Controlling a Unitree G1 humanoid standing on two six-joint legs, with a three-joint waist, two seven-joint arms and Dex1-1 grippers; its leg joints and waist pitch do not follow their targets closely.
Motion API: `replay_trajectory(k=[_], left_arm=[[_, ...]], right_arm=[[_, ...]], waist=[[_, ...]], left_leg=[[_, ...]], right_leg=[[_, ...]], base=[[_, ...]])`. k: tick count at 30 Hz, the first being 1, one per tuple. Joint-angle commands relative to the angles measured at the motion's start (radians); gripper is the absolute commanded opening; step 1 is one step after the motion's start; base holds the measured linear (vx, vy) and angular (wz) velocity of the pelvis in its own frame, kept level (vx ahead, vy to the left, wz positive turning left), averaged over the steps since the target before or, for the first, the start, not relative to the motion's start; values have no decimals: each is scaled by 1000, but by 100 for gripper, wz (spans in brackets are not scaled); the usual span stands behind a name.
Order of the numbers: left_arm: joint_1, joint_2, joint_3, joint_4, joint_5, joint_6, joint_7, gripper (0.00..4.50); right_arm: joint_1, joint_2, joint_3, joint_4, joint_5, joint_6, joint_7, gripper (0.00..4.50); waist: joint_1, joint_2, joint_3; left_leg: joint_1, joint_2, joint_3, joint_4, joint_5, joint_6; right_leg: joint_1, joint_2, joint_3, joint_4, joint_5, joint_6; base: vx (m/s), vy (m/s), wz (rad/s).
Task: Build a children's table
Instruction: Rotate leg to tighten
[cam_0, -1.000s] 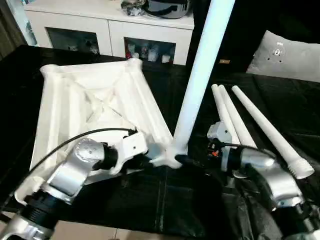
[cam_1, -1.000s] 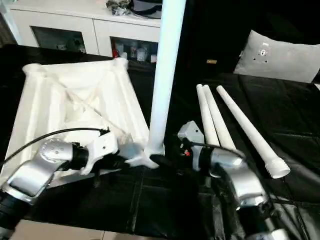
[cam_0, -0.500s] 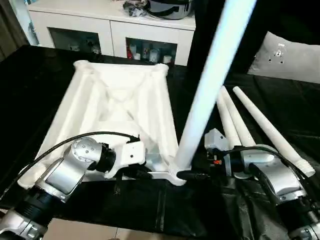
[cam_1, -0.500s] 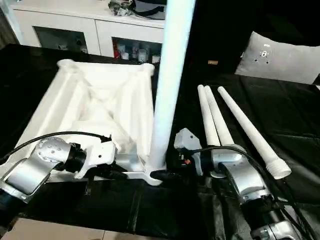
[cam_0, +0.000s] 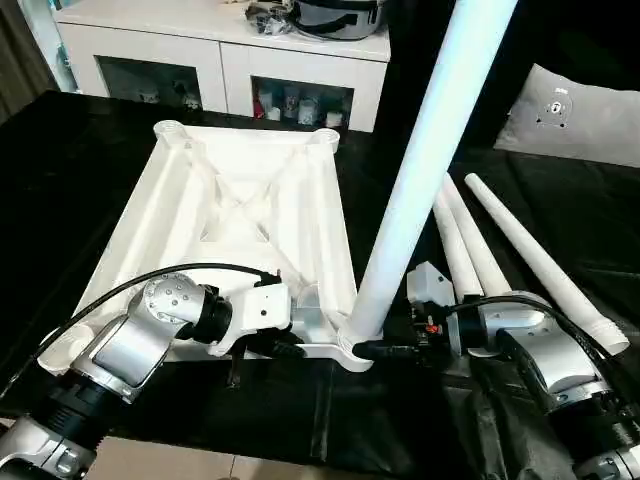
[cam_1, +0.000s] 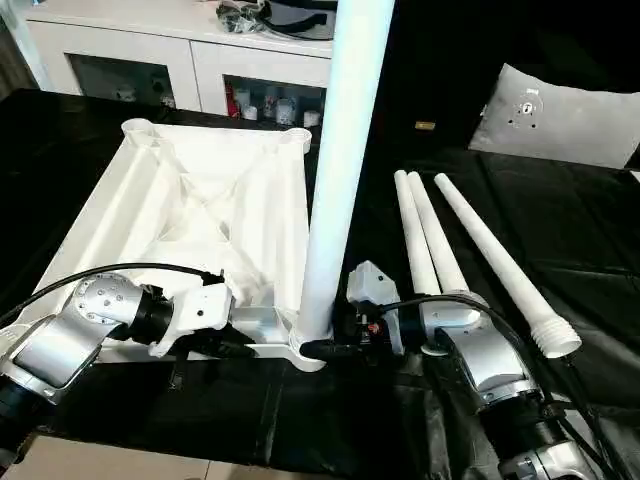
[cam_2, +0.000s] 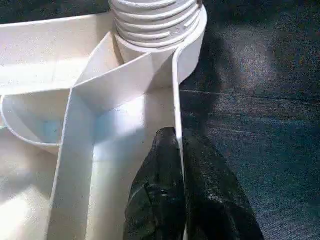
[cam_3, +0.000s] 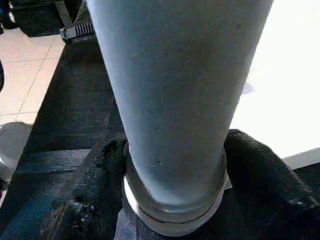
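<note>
The children's table top (cam_0: 240, 200) lies upside down on the black-covered surface, ribs up. One white leg (cam_0: 420, 170) stands in its near right corner socket (cam_0: 352, 352), leaning slightly right. My left gripper (cam_0: 290, 348) is shut on the top's thin rim wall (cam_2: 176, 90) just beside that socket, where the leg's threaded end (cam_2: 155, 20) sits. My right gripper (cam_0: 372, 350) is at the foot of the leg, with a black finger (cam_3: 95, 175) pressed on each side. Three loose legs (cam_0: 520, 255) lie side by side to the right.
A white cabinet (cam_0: 220, 50) stands behind the surface. A white-grey cushion (cam_0: 585, 110) rests at the back right. The front edge of the black cover (cam_0: 250, 445) runs close under my forearms, with light floor beyond it.
The table top, turned askew a second ago, now lies squarer to me. My right gripper's fingers have closed in around the leg's foot. The left grip is unchanged.
</note>
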Motion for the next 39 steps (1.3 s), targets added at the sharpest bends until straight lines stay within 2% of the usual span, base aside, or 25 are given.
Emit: replay_trajectory(k=[1, 2, 4, 5, 6, 7, 8, 9, 10, 11, 12, 13, 14, 16, 17, 19, 21, 22, 25, 26, 30, 33, 34, 35, 39], left_arm=[[-13, -7, -23, 1, 8, -12, -21, 0], [-12, -12, -20, -1, 5, -3, -13, 0], [-8, -33, -4, -11, -7, 43, 20, 0], [-8, -52, 7, -17, -12, 76, 49, 0], [-8, -55, 10, -19, -13, 83, 55, 0], [-13, -111, 42, -35, -18, 183, 148, 0], [-13, -111, 42, -35, -18, 183, 148, 0], [-15, -131, 52, -40, -16, 215, 183, 0], [-15, -131, 52, -40, -16, 215, 183, 0], [-24, -213, 94, -50, -7, 331, 310, 0], [-24, -213, 94, -50, -7, 331, 310, 0], [-28, -245, 109, -53, -2, 374, 357, 0], [-34, -285, 128, -55, 10, 426, 415, 0], [-43, -345, 158, -60, 19, 488, 491, 0], [-47, -367, 169, -66, 22, 511, 516, 0], [-49, -377, 170, -70, 27, 514, 528, 0], [-51, -380, 167, -73, 29, 515, 535, 0], [-53, -370, 154, -81, 34, 499, 531, 0], [-44, -350, 142, -102, 35, 497, 507, 0], [-42, -346, 140, -108, 37, 496, 502, 0], [-34, -321, 133, -116, 37, 488, 481, 0], [-24, -270, 117, -102, 38, 426, 437, 0], [-21, -251, 110, -97, 39, 411, 418, 0], [-18, -228, 102, -88, 40, 387, 392, 0], [-10, -183, 89, -75, 29, 342, 336, 0]], right_arm=[[21, 3, 4, -24, 17, 22, -12, 273], [26, 9, 2, -32, 24, 37, -19, 272], [48, 32, -7, -64, 49, 96, -51, 269], [57, 53, -15, -75, 54, 127, -88, 268], [59, 57, -16, -78, 55, 134, -96, 267], [70, 123, -27, -88, 40, 181, -212, 267], [70, 123, -27, -88, 40, 181, -212, 267], [72, 148, -31, -87, 29, 192, -258, 266], [72, 148, -31, -87, 29, 192, -258, 266], [64, 250, -49, -71, 4, 245, -421, 266], [64, 250, -49, -71, 4, 245, -421, 266], [60, 288, -57, -63, -2, 265, -479, 266], [55, 330, -64, -51, -11, 289, -547, 266], [42, 388, -71, -24, -40, 309, -649, 266], [38, 410, -74, -17, -57, 312, -691, 266], [31, 429, -81, -4, -68, 296, -726, 266], [28, 441, -86, 2, -73, 285, -745, 322], [20, 451, -95, 4, -72, 248, -748, 339], [15, 444, -101, -12, -77, 229, -736, 347], [13, 439, -102, -15, -78, 224, -735, 365], [10, 416, -109, -23, -74, 210, -718, 394], [12, 360, -104, -40, -74, 183, -650, 430], [13, 333, -96, -42, -78, 175, -618, 439], [13, 300, -91, -48, -71, 166, -567, 446], [16, 231, -90, -60, -47, 144, -450, 446]], waist=[[-4, 2, -59], [-2, 5, -59], [-2, 2, -58], [-5, -3, -57], [-3, 0, -54], [-6, 0, -53], [-7, 1, -50], [-9, 0, -51], [-14, -3, -51], [-23, 0, -49], [-26, 1, -48], [-32, -1, -50], [-41, 1, -48], [-46, 1, -49], [-51, 4, -48], [-52, 1, -48], [-52, 4, -50], [-52, 6, -50], [-53, 8, -55], [-53, 8, -56], [-53, 9, -53], [-53, 11, -51], [-54, 5, -50], [-51, 10, -49], [-42, 10, -49]], left_leg=[[-2, 46, -4, -70, -134, 51], [-1, 46, -4, -70, -129, 52], [-1, 47, -4, -72, -124, 50], [-3, 46, -4, -72, -137, 48], [1, 46, -4, -74, -152, 40], [0, 46, -3, -73, -163, 35], [3, 46, -4, -75, -181, 19], [2, 44, -6, -75, -196, 11], [-2, 41, -8, -76, -208, 7], [-8, 41, -10, -78, -205, 3], [-5, 42, -8, -77, -209, -2], [-1, 38, -10, -74, -222, -6], [-4, 36, -10, -74, -223, -7], [-1, 34, -11, -72, -231, 1], [-5, 34, -11, -73, -228, 6], [-4, 34, -11, -73, -228, 14], [-7, 36, -11, -74, -212, 21], [-7, 37, -11, -76, -207, 24], [-12, 39, -9, -75, -161, 33], [-11, 39, -8, -74, -145, 38], [-11, 39, -5, -74, -143, 45], [-9, 39, -6, -75, -168, 42], [-10, 39, -5, -75, -176, 46], [-8, 41, -5, -75, -177, 46], [-6, 43, -4, -74, -163, 50]], right_leg=[[56, -78, 55, -73, -242, -194], [56, -79, 56, -72, -240, -193], [55, -77, 56, -71, -238, -191], [56, -79, 54, -75, -266, -186], [52, -79, 54, -79, -309, -174], [50, -79, 55, -81, -331, -168], [46, -80, 54, -86, -376, -157], [46, -80, 51, -87, -405, -149], [49, -82, 49, -93, -453, -125], [50, -80, 51, -92, -458, -111], [45, -78, 51, -94, -457, -112], [42, -79, 47, -99, -488, -107], [42, -79, 48, -103, -501, -98], [38, -77, 46, -108, -510, -93], [39, -76, 46, -108, -499, -95], [37, -75, 48, -108, -476, -94], [40, -74, 50, -102, -432, -102], [41, -73, 50, -99, -397, -111], [49, -73, 53, -86, -278, -145], [50, -72, 53, -82, -242, -159], [52, -74, 54, -84, -245, -170], [50, -73, 53, -87, -286, -161], [51, -73, 53, -89, -301, -154], [48, -74, 54, -90, -308, -154], [48, -75, 55, -86, -290, -162]], base=[[0, 0, 0], [0, 0, 0], [0, 0, 0], [0, 0, 0], [0, 0, 0], [0, 0, 0], [0, 0, 0], [0, 0, 0], [0, 0, 0], [0, 0, 0], [0, 0, 0], [0, 0, 0], [0, 0, 0], [0, 0, 0], [0, 0, 0], [0, 0, 0], [0, 0, 0], [0, 0, 0], [0, 0, 0], [0, 0, 0], [0, 0, 0], [0, 0, 0], [0, 0, 0], [0, 0, 0], [0, 0, 0]])
